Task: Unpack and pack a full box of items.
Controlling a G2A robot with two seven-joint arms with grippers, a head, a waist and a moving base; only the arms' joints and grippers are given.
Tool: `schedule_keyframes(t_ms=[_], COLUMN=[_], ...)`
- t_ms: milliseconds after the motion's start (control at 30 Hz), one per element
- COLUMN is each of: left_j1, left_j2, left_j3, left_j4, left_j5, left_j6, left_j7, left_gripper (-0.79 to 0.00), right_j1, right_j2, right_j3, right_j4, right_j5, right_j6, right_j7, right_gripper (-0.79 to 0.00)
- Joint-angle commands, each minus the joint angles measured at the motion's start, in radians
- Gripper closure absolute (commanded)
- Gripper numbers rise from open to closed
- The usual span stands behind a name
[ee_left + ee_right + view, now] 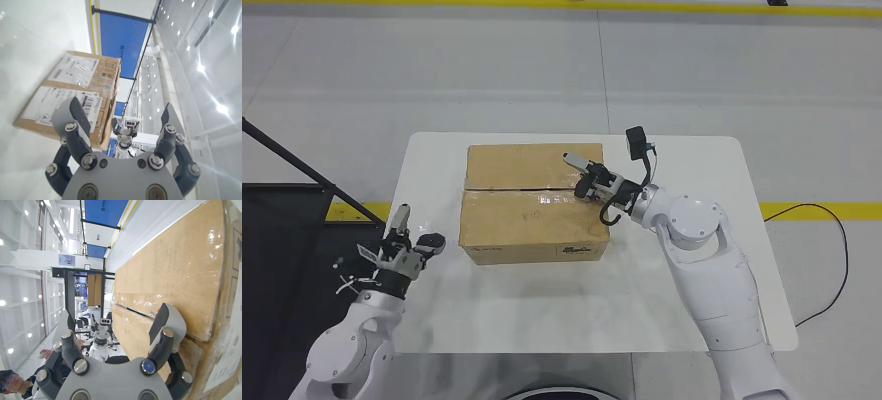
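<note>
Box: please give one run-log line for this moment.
box closed | right claw open, at its top seam | left claw open, beside box

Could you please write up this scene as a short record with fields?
Box: cardboard, flaps shut, on the table
Seam: runs across the top, glossy tape along it
Left gripper: fingers open, beside one end of the box, apart from it
Right gripper: fingers open, at the top's other end by the seam; contact unclear
Progress: unpacking not yet begun
</note>
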Motion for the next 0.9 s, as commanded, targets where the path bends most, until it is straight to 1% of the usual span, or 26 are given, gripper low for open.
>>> schedule_keyframes(t_ms=[0, 133, 267, 467, 633, 867], left_j1=[0.013, 0.012, -0.022, -0.116, -0.204, -0.297], left_j2=[-0.006, -0.012, -0.017, -0.023, -0.027, -0.037], left_j3=[0.009, 0.027, 0.058, 0.104, 0.148, 0.199], left_j4=[0.009, 0.044, 0.098, 0.182, 0.25, 0.337], left_j5=[-0.013, -0.026, -0.051, -0.052, -0.007, 0.02], left_j6=[-0.019, -0.008, 0.019, 0.049, 0.081, 0.07], left_j7=[0.051, 0.087, 0.08, 0.072, 0.059, 0.088], left_gripper=[-0.785, -0.785, -0.785, -0.785, -0.785, -0.785], right_j1=[0.0, 0.0, 0.0, 0.0, 0.0, 0.0], right_j2=[0.0, 0.0, 0.0, 0.0, 0.0, 0.0], right_j3=[0.0, 0.0, 0.0, 0.0, 0.0, 0.0], right_j4=[0.0, 0.0, 0.0, 0.0, 0.0, 0.0], right_j5=[0.0, 0.0, 0.0, 0.0, 0.0, 0.0], right_j6=[0.0, 0.0, 0.0, 0.0, 0.0, 0.0], right_j7=[0.0, 0.0, 0.0, 0.0, 0.0, 0.0], right_gripper=[-0.785, -0.785, -0.785, -0.785, -0.785, -0.785])
